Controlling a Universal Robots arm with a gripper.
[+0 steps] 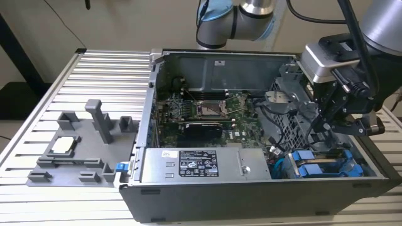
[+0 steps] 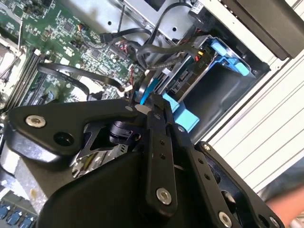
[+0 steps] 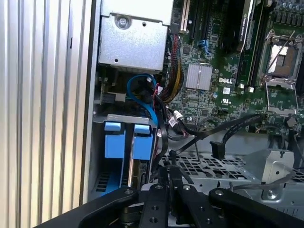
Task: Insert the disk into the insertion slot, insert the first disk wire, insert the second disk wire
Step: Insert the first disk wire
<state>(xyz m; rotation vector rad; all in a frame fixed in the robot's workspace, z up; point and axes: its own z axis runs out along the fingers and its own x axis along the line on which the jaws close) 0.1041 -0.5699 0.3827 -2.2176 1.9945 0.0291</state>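
- The fingers (image 3: pixel 160 194) are seen close together in both wrist views. Whether anything's pinched between them can't be told.
- In the second wrist view, a blue wire (image 2: pixel 145 92) is seen right by the tips.
- The disk (image 3: pixel 115 142) is seated in the insertion slot (image 1: pixel 349 165), just beside the perforated cage (image 3: pixel 209 166).
- In the exterior view, a grey jig (image 1: pixel 94 136) is parked on the worktop (image 1: pixel 107 70), well apart.

The arm (image 1: pixel 377 23) reaches down at the exterior view's right with its wrist (image 1: pixel 326 61) bent, and the gripper (image 1: pixel 323 128) points downward. In both wrist views its two slim fingers (image 3: pixel 156 204) lie drawn close together.
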